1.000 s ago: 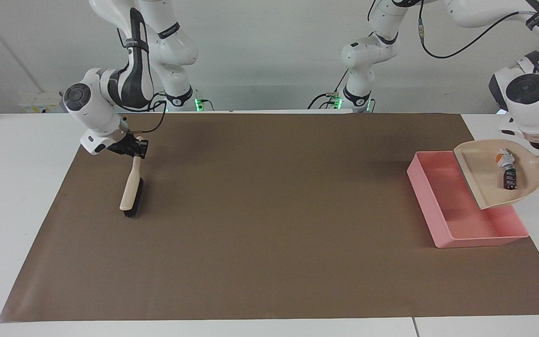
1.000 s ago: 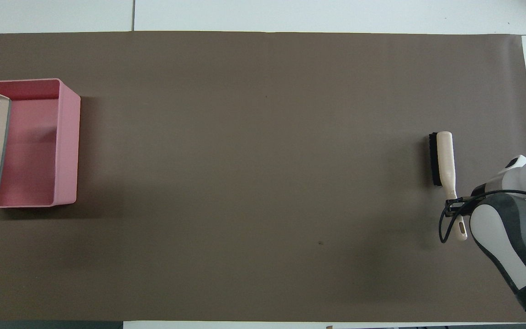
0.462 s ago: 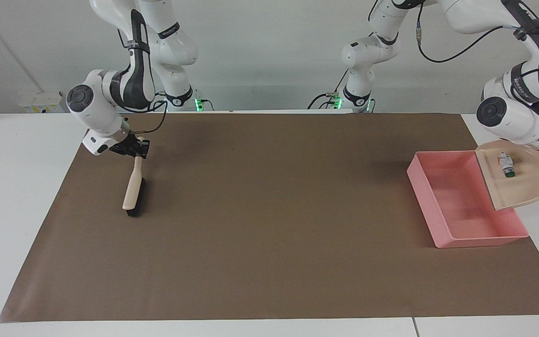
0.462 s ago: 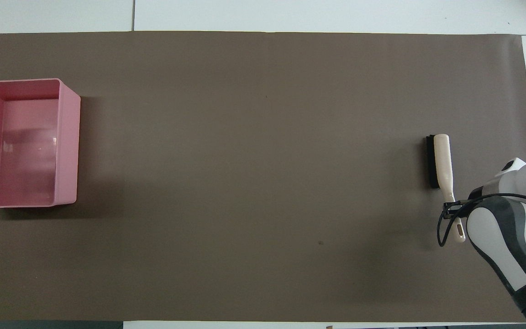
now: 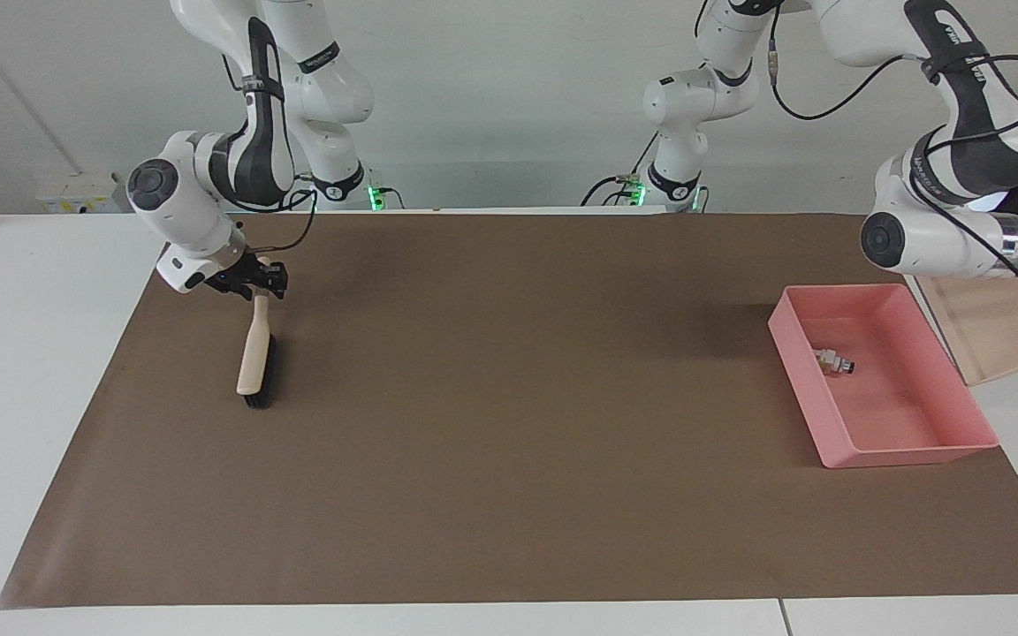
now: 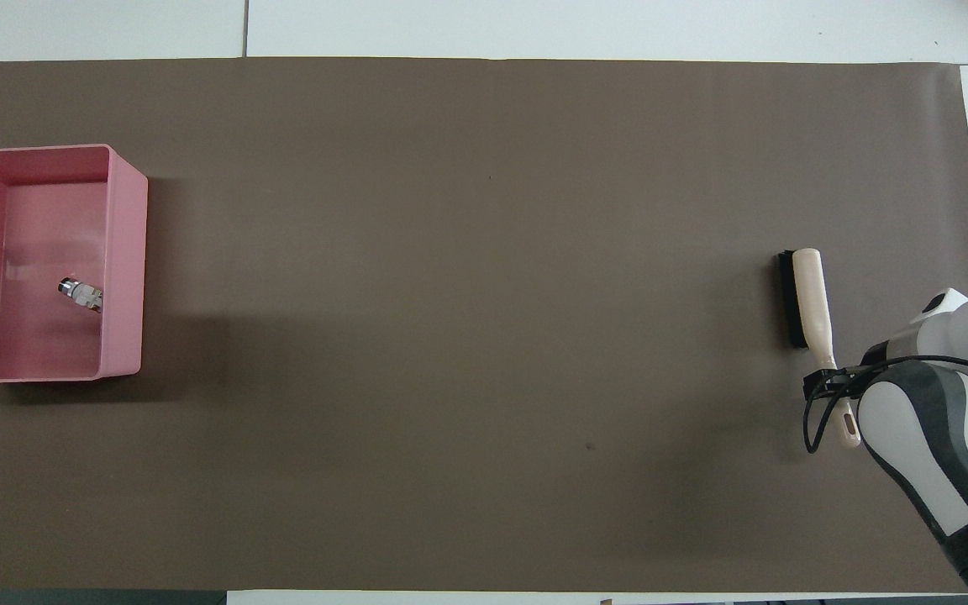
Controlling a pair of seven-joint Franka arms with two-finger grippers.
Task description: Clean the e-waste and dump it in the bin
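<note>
On the brown mat covering the bench, the right gripper stands around the brush handle, though whether its jaws clamp it cannot be told. One e-waste piece lies in the pink bin. The left gripper, jaws closed on the tilted dustpan, is hidden at the frame's edge.
</note>
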